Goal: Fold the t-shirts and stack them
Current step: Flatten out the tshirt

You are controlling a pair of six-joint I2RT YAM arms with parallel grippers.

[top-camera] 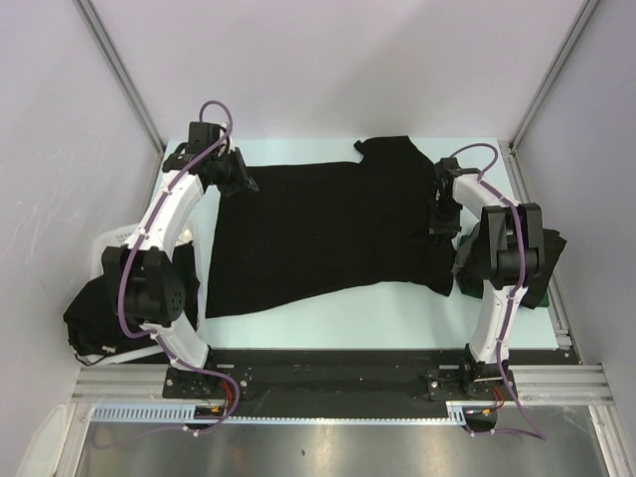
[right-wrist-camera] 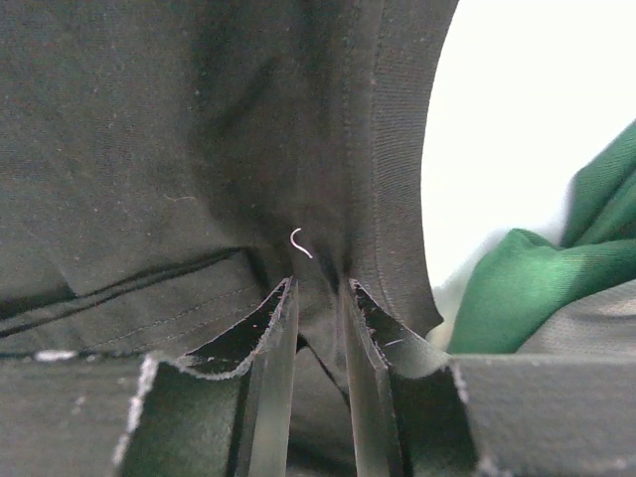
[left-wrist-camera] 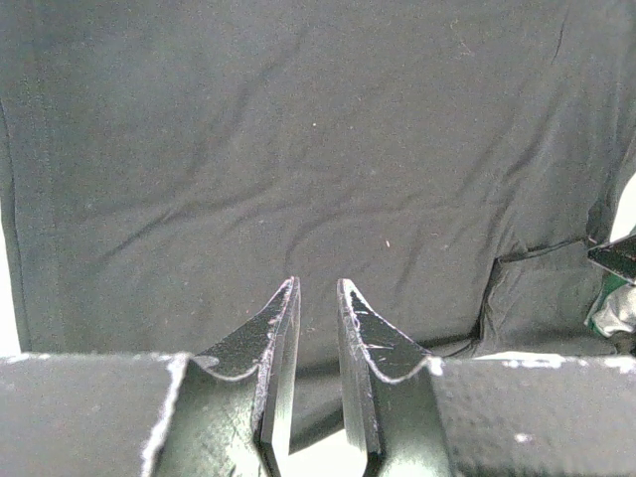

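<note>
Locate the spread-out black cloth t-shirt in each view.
Top external: black cloth t-shirt lies spread flat mid-frame.
Left wrist: the t-shirt fills nearly the whole frame beyond the left pincer.
Right wrist: the t-shirt covers left and centre, edge pinched in the right pincer.
Shared landmark: crumpled green cloth, right of the shirt on top, at the right edge in both wrist views.

One spread t-shirt [top-camera: 328, 234], one basket [top-camera: 107, 241], two arms [top-camera: 171, 211]
</note>
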